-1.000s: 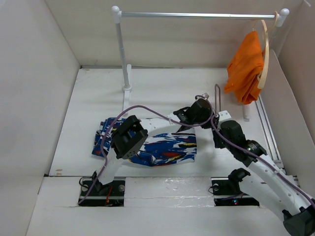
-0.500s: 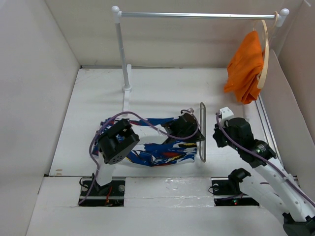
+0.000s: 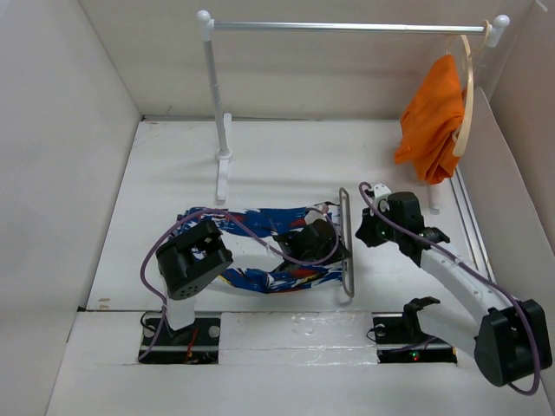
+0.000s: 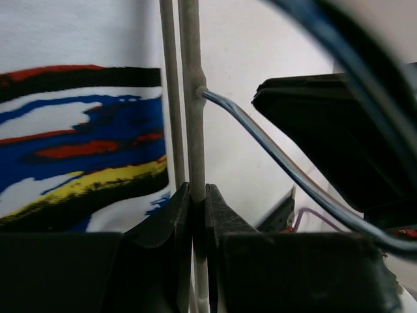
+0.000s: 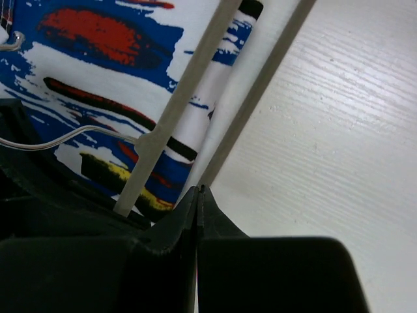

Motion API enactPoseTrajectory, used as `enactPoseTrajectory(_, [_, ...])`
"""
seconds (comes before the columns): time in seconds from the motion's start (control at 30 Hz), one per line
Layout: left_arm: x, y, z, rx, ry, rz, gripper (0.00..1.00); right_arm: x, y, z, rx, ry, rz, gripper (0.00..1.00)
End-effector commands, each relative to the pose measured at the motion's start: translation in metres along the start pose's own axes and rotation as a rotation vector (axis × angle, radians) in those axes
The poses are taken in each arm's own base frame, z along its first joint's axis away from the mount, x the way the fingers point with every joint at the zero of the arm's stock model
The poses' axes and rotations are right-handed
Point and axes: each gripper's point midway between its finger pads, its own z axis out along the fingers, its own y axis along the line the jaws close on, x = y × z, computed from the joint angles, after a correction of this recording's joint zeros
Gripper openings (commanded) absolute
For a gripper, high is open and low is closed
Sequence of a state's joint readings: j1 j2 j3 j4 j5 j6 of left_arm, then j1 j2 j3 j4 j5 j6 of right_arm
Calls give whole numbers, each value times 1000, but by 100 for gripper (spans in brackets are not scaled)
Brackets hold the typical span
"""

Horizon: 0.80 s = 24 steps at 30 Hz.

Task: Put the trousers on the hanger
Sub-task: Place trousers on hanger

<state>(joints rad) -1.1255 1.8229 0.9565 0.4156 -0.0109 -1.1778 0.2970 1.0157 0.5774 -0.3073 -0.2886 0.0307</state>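
Our left arm (image 3: 192, 264) stretches rightward, left end effector (image 4: 197, 195) clamped on the hanger (image 4: 191, 78); our right arm (image 3: 451, 273) bends inward, right end effector (image 5: 198, 193) with fingers pressed together.

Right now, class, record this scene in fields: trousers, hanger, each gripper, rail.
trousers: spread on the table, not yet hung
hanger: along the trousers' edge, toward the right gripper
left gripper: shut on the hanger's bar
right gripper: shut, empty, beside the hanger
rail: wooden hanger with orange cloth at its right end

from above, under the left arm (image 3: 192, 260): hook of hanger (image 3: 348, 260), middle of trousers (image 3: 251, 279)
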Motion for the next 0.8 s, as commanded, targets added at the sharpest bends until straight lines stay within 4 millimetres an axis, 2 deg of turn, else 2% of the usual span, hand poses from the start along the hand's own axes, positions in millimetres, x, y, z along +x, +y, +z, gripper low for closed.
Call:
enactPoseTrajectory(0.0, [-17,-12,-7,34,-92,-27,0,-38,4,6,-51,-162,-40,0])
enactPoseTrajectory(0.13, [-20,-1,-6,-4,-118,-33,0,-35,10,19,-115,-168,-45,2])
enactPoseTrajectory(0.17, [-20,2,-5,-13,-118,-33,0,-32,10,23,-121,-151,-45,7])
enactPoseTrajectory(0.2, [-18,5,-4,-20,-113,-34,0,-26,7,36,-133,-118,-46,15])
enactPoseTrajectory(0.23, [-18,5,-4,-20,-113,-34,0,-26,8,36,-137,-117,-47,15])
enactPoseTrajectory(0.27, [-16,8,-3,-27,-106,-39,0,-24,7,39,-139,-111,-44,23])
enactPoseTrajectory(0.37, [-14,13,-1,-36,-100,-44,0,-23,8,48,-158,-107,-44,30])
enactPoseTrajectory(0.57, [-14,12,3,-47,-96,-33,0,0,7,63,-171,-50,-10,46])
enactPoseTrajectory(0.77, [-11,18,7,-65,-86,-24,0,17,13,75,-215,-20,26,45])
